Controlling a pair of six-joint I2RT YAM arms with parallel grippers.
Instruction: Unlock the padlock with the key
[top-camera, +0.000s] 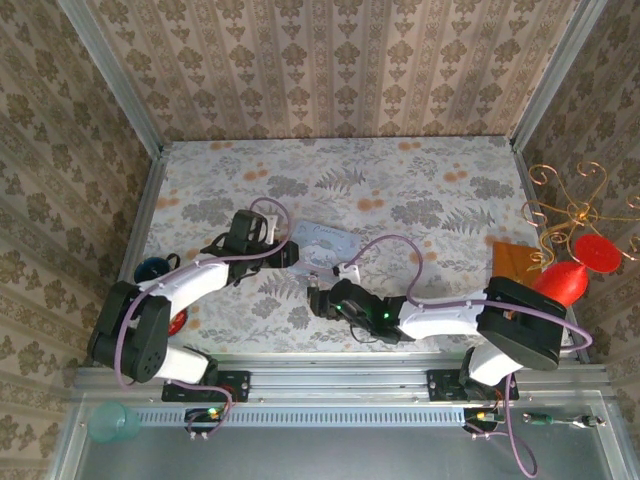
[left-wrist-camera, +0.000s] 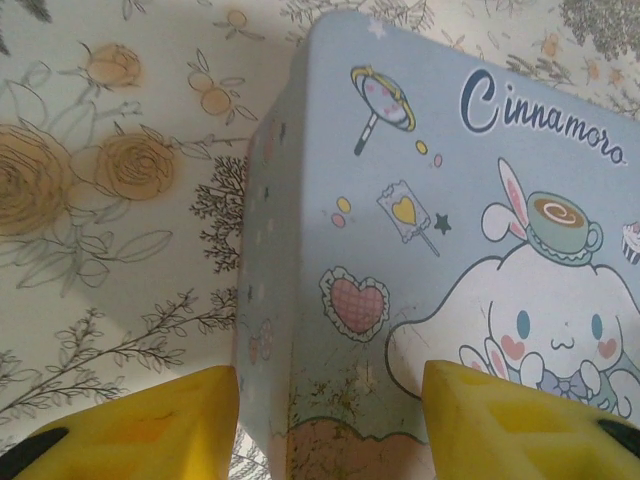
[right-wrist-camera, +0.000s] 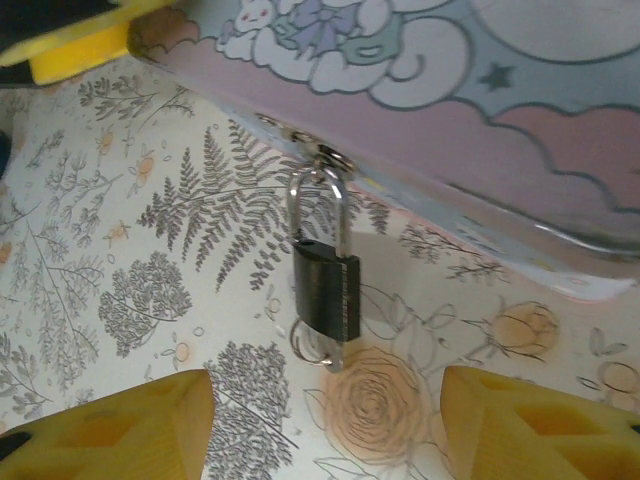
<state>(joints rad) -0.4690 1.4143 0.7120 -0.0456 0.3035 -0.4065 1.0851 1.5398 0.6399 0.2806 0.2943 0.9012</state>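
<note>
The dark padlock (right-wrist-camera: 326, 288) hangs by its silvery shackle (right-wrist-camera: 318, 205) from the hasp of the pale blue cartoon tin (right-wrist-camera: 480, 90), and rests on the flowered table. The key (right-wrist-camera: 331, 357) sticks out of the padlock's underside with a thin wire ring on it. My right gripper (right-wrist-camera: 325, 430) is open, a finger on each side, a short way in front of the key and touching nothing. My left gripper (left-wrist-camera: 330, 430) is also open, straddling a corner of the tin (left-wrist-camera: 440, 200): one finger beside the wall, the other over the lid. From above, both grippers (top-camera: 288, 252) (top-camera: 318, 297) are at the tin (top-camera: 325, 238).
A brown board (top-camera: 508, 258), a red ornament (top-camera: 565, 280) and a gold wire stand (top-camera: 575, 205) crowd the right edge. A dark cup (top-camera: 152, 268) sits at the left edge. A teal cup (top-camera: 110, 422) is on the near rail. Patterned walls enclose the table.
</note>
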